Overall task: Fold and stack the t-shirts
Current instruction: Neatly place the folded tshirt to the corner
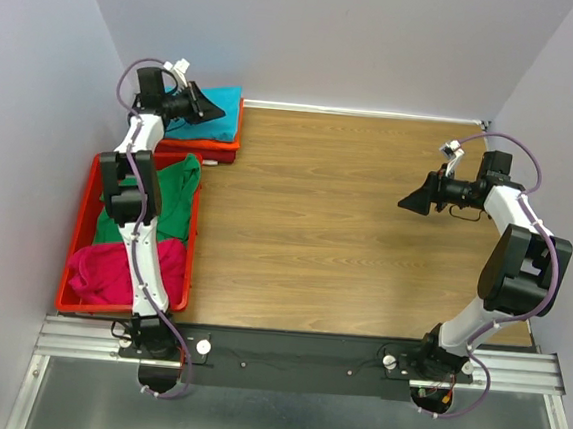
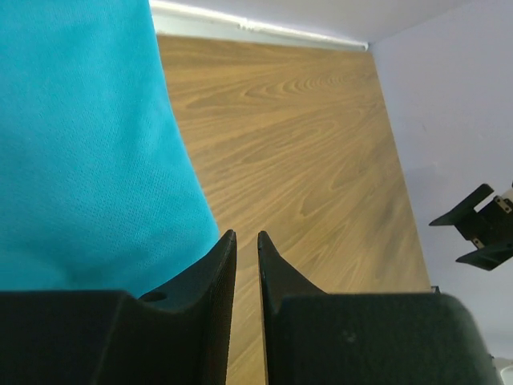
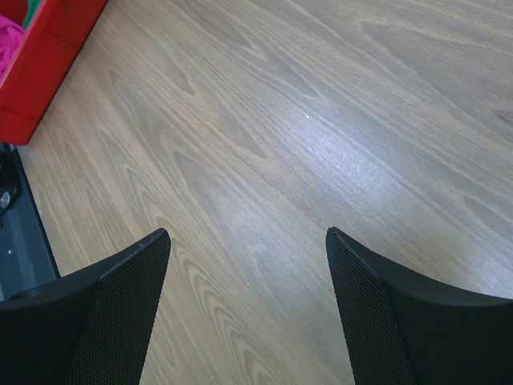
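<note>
**Top external view.** My left gripper point(image 1: 215, 114) is stretched to the far left corner of the surface point(image 1: 324, 248). It hovers at the near edge of the folded turquoise t-shirt point(image 1: 226, 102). That shirt lies squarely on an orange-red folded garment point(image 1: 222, 143), so I judge it already stacked. The corner keeps the pile clear of the open wood, where folding needs room. A red crate point(image 1: 75, 246) beside the left arm holds the green t-shirt point(image 1: 173, 190) and the magenta t-shirt point(image 1: 111, 264). Both are crumpled and not yet folded. My right gripper point(image 1: 415, 201) hangs over the bare right side, well apart from every shirt, presumably parked so as not to obstruct.

**Left wrist view.** The turquoise t-shirt point(image 2: 80, 144) fills the left half, flat and smooth. The left gripper's point(image 2: 246, 237) jaws stand a narrow slit apart. Only wood grain shows between them, so no cloth is pinched. The right gripper point(image 2: 469, 233) shows at the far right edge.

**Right wrist view.** The right gripper's point(image 3: 247, 233) jaws are spread wide over empty wood and hold nothing. A corner of the red crate point(image 3: 48, 72) enters at upper left, with a scrap of magenta t-shirt point(image 3: 10, 36) inside. I judge the next pick will come from that crate.
</note>
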Controlling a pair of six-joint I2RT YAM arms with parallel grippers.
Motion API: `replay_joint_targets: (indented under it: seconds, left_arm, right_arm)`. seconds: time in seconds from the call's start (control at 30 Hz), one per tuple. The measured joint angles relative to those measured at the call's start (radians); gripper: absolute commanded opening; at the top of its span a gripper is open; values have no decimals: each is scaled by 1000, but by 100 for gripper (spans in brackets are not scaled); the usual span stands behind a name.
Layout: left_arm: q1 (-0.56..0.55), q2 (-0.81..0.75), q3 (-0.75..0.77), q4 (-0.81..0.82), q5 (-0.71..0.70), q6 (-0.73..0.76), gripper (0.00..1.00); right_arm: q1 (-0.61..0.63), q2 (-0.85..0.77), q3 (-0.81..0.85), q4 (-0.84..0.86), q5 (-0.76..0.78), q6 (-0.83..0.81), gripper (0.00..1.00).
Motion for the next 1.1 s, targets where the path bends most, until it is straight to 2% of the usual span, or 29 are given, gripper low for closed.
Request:
replay_joint_targets:
  seconds: [0.3,0.57,0.9,1.1]
  left_arm:
    - [-34,128,-2,-116,-105,80,24]
    - [-23,86,2,-106,-105,76,25]
    - [129,-107,-51,44,-83,0,25]
    - [204,-101,-158,78,-84,-7,25]
  right_arm:
    - [0,0,0,-3,0,-2,85]
    - [0,0,2,-4,0,-8,85]
    - [0,0,4,-7,0,-9,85]
    - [0,0,4,-8,0,-15,85]
